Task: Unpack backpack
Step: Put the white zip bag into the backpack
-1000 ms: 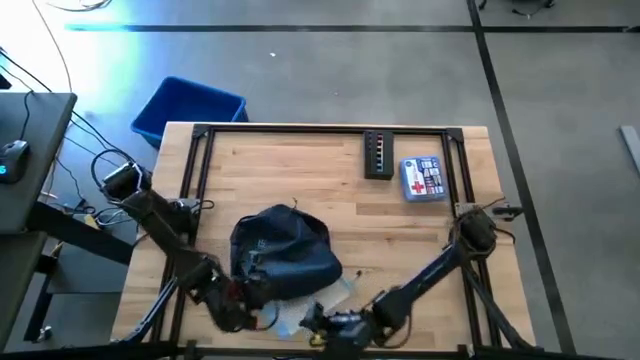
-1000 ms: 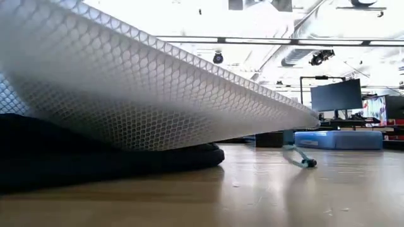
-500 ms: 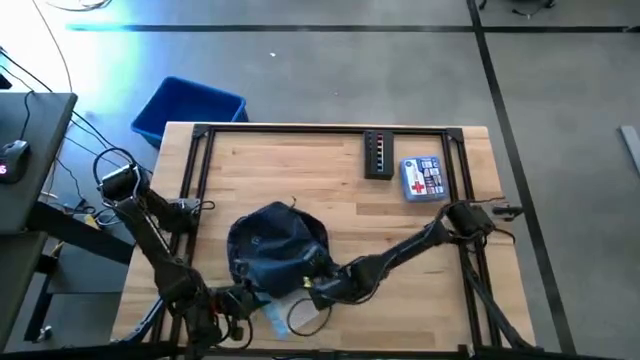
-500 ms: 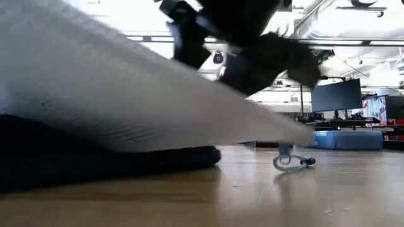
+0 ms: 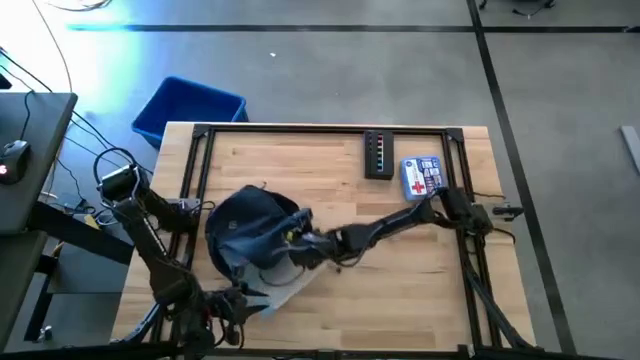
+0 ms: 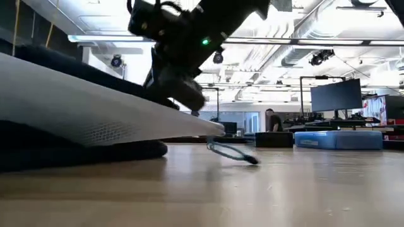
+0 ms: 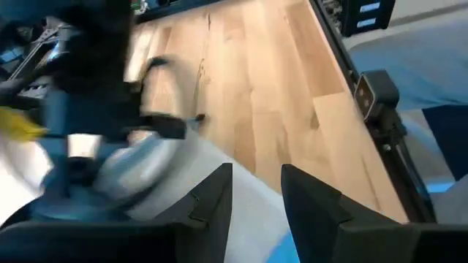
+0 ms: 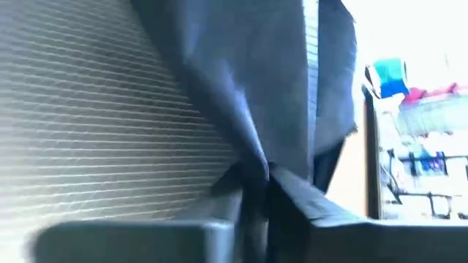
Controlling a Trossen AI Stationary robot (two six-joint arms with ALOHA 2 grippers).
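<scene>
High view: my right claw (image 5: 300, 250), pinching the soft navy fabric backpack (image 5: 243, 225), has dragged it leftward, baring the pale mesh pouch (image 5: 285, 290) beneath.

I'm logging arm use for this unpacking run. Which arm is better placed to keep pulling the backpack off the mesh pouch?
Right. The right gripper is shut on the backpack fabric, pinched between its fingers in its wrist view. The left gripper sits open near the table's front edge beside the mesh pouch, holding nothing.
</scene>
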